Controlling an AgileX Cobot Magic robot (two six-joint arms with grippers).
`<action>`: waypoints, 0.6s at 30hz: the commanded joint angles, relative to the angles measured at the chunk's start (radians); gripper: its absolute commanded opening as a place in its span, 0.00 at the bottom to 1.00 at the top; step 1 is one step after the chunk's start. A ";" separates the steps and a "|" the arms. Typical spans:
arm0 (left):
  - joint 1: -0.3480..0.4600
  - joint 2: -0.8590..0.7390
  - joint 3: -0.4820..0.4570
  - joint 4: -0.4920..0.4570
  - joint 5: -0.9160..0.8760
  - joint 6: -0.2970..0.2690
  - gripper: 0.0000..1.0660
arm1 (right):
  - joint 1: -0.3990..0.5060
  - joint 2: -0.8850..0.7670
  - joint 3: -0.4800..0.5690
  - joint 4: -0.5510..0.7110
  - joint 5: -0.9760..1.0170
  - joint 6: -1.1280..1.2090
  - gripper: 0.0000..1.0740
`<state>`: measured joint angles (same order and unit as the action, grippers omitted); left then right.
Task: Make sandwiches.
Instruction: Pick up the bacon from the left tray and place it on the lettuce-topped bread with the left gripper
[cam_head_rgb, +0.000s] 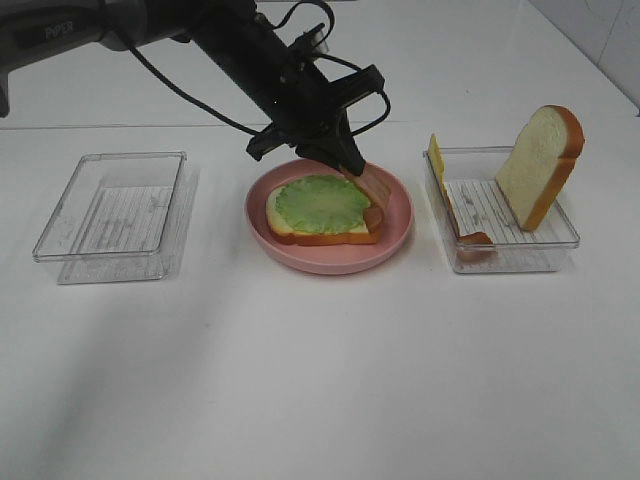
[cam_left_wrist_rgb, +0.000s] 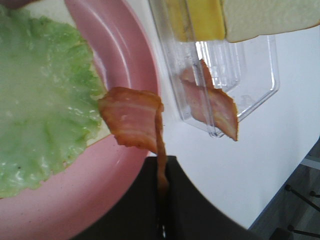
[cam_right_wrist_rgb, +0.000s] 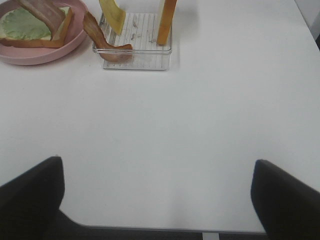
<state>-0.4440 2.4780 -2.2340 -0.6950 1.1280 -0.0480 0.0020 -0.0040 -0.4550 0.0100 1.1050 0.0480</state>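
The left claw (cam_left_wrist_rgb: 162, 174) pinches a bacon strip (cam_left_wrist_rgb: 132, 122) — reddish-brown, pale-streaked, limply folded.

A round pink plastic plate (cam_head_rgb: 330, 262) is sitting midway between the left and right edges of the white tabletop (cam_head_rgb: 320, 400). A pale square toy bread slice (cam_head_rgb: 290, 232) is lying on it, and a green toy lettuce leaf (cam_head_rgb: 320, 203) is lying on that slice. A reddish-brown toy bacon strip (cam_head_rgb: 372, 185) is hanging from the left end effector (cam_head_rgb: 350, 160) over the plate's right side, beside the leaf.

A clear rectangular plastic tray (cam_head_rgb: 50, 240) is standing toward the left edge, well apart from the plate. A second clear plastic tray (cam_head_rgb: 520, 265) is standing just right of the plate. Inside it, a second toy bread slice (cam_head_rgb: 540, 165) is standing on edge in the right half, a thin yellow toy cheese slice (cam_head_rgb: 436, 157) is standing at the far left corner, and a second bacon strip (cam_head_rgb: 470, 238) is lying along the left wall.
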 joint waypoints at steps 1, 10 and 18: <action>0.017 0.002 -0.004 0.030 0.016 0.005 0.00 | -0.003 -0.034 0.001 0.002 -0.004 0.004 0.92; 0.035 0.002 -0.004 0.195 0.001 0.002 0.00 | -0.003 -0.034 0.001 0.002 -0.004 0.004 0.92; 0.034 0.002 -0.004 0.268 -0.020 0.005 0.00 | -0.003 -0.034 0.001 0.002 -0.004 0.004 0.92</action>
<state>-0.4050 2.4800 -2.2340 -0.4340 1.1170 -0.0470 0.0020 -0.0040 -0.4550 0.0100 1.1050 0.0480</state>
